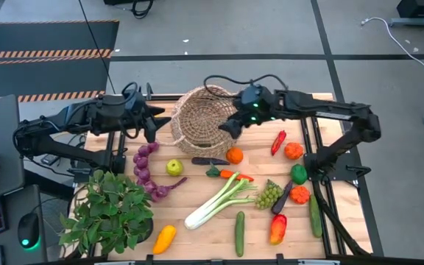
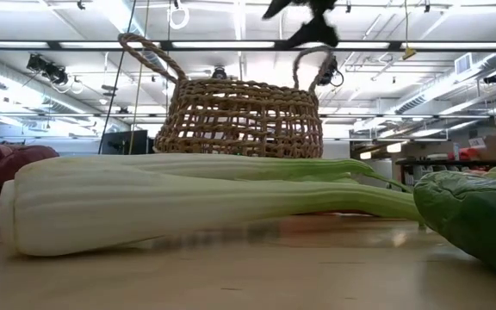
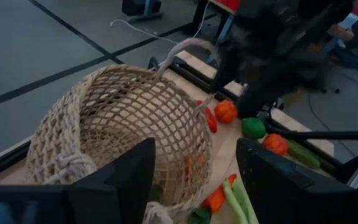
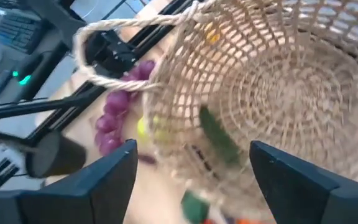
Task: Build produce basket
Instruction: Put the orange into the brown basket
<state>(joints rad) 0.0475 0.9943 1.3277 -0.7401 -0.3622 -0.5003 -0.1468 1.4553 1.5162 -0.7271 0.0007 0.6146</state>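
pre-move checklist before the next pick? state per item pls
1. basket upright at the table's far edge: ok.
2. right gripper jaws open, over the basket rim: ok.
3. Dark green piece seen in the basket: whether it has settled, cannot tell.
4. left gripper beside the basket, jaws apart, empty: ok.
5. produce such as leek and orange unpacked: not ok.

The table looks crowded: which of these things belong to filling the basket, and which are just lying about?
Part of the job:
basket
leek
orange
grapes
green apple
right claw, open beside the basket

Just lying about:
potted plant
computer mouse
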